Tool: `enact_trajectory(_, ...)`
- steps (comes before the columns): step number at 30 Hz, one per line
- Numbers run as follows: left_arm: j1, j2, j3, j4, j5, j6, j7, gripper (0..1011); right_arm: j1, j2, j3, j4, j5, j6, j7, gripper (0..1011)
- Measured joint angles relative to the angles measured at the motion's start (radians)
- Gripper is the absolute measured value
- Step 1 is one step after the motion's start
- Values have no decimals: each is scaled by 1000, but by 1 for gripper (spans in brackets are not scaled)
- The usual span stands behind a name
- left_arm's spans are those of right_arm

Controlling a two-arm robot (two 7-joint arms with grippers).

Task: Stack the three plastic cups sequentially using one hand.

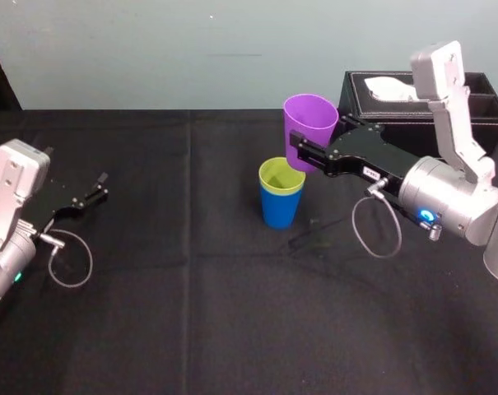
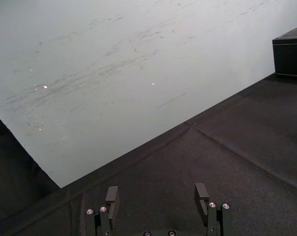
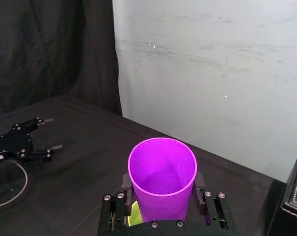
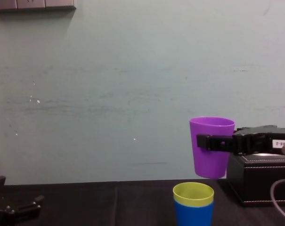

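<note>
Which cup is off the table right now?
The purple cup, gripped upright by the right end effector. The yellow-green cup sits nested in the blue cup on the table. Left end effector idles far left.

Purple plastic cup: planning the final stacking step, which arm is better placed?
Right. The right gripper holds the purple plastic cup aloft near the yellow-green cup nested in the blue cup; the left gripper rests open far off.

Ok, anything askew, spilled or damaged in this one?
Nothing stands out. The yellow-green plastic cup sits straight inside the blue plastic cup, and the right end effector holds the purple plastic cup upright in the air, a little off to the stack's right. The left end effector is open at the far left.
</note>
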Motion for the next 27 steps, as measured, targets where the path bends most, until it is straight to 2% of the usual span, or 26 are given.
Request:
enact_trajectory(16,0,0,0,0,0,0,0,1011,40,-6,-55,43,31,26,-25,719)
enact_trajectory(27,0,0,0,0,0,0,0,1011,53,-17,-82,73,37,-5,-39,719)
